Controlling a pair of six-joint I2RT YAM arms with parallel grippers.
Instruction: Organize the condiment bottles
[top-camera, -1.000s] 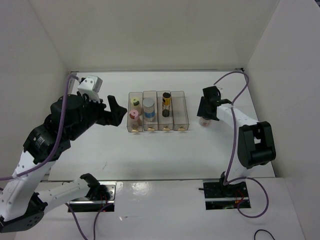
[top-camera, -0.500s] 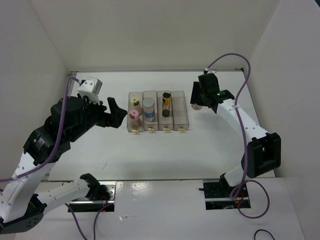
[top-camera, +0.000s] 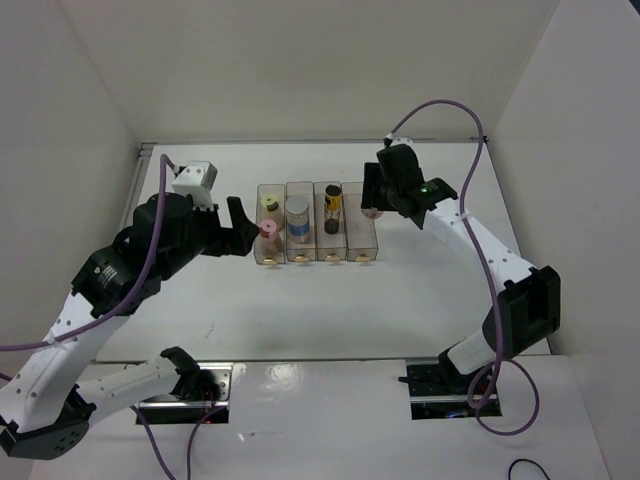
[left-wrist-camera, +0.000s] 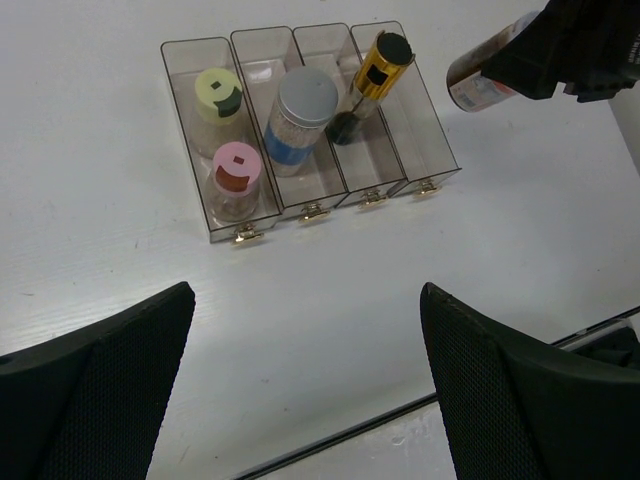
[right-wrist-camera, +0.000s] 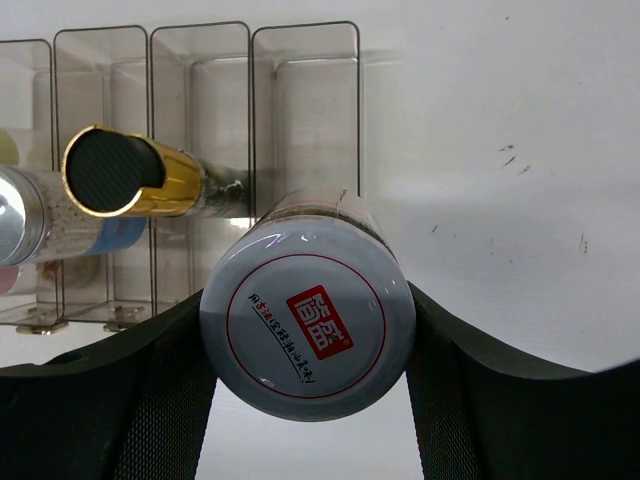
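Four clear bins (top-camera: 361, 235) stand in a row. The leftmost holds the cream bottle with a yellow-green cap (left-wrist-camera: 218, 92) and the pink-capped bottle (left-wrist-camera: 236, 170). The second holds the clear blue-label bottle (left-wrist-camera: 300, 115), and the third the dark gold-capped bottle (left-wrist-camera: 370, 75), which leans. The rightmost bin (right-wrist-camera: 305, 110) holds nothing. My right gripper (right-wrist-camera: 308, 335) is shut on the white-lidded bottle (right-wrist-camera: 308, 320) and holds it in the air by that bin's right edge (top-camera: 373, 210). My left gripper (left-wrist-camera: 308, 300) hangs open to the left of the bins, with nothing in it.
White walls close the table at the back and on both sides. In the left wrist view the table's front edge (left-wrist-camera: 400, 410) runs as a dark line below the bins. Small gold catches (left-wrist-camera: 245, 234) mark the bins' near ends.
My right arm has lifted the white-lidded bottle from the table's right side and carried it left to the rightmost bin. My left arm has come down slightly.
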